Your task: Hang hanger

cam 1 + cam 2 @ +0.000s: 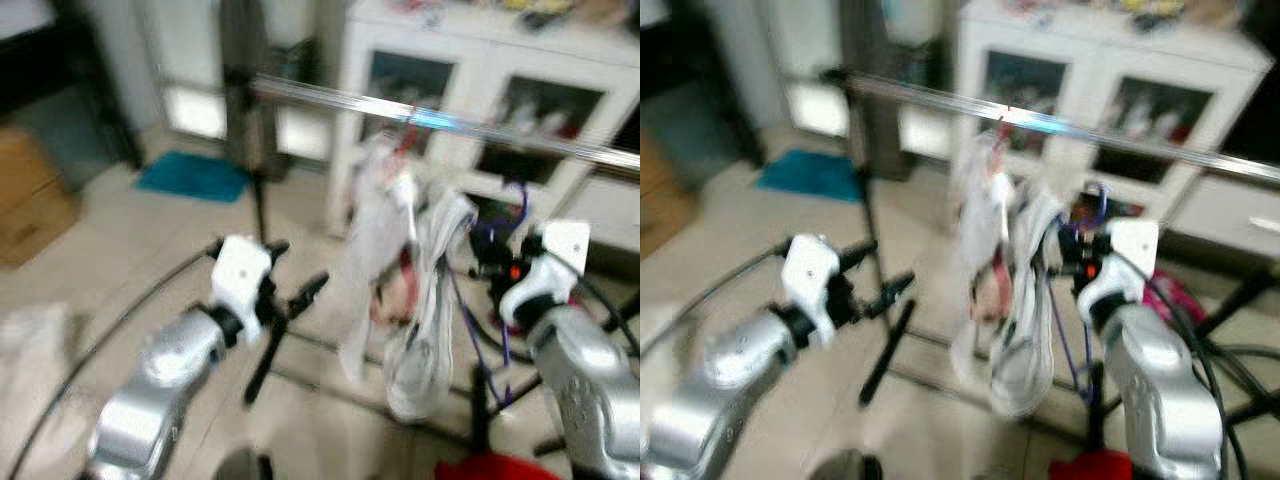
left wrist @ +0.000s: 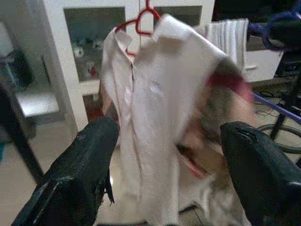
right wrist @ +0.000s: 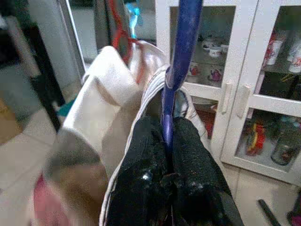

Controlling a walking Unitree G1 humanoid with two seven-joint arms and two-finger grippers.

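A silver clothes rail (image 1: 450, 122) runs across in front of me. From it hangs a red hanger (image 2: 141, 21) carrying a white shirt (image 1: 375, 230). My right gripper (image 3: 167, 141) is shut on a purple hanger (image 3: 181, 42) that is draped with a white striped cloth (image 1: 430, 300). It holds this hanger just right of the shirt and below the rail; the purple hook (image 1: 520, 200) sits under the bar. My left gripper (image 1: 298, 268) is open, left of the shirt, with nothing between its fingers (image 2: 89, 155).
A white cabinet (image 1: 470, 60) with glass doors stands behind the rail. The rack's black legs (image 1: 265, 355) spread over the tiled floor. A blue mat (image 1: 190, 175) and a cardboard box (image 1: 30, 200) lie to the left, and a red object (image 1: 490, 468) sits near my right arm.
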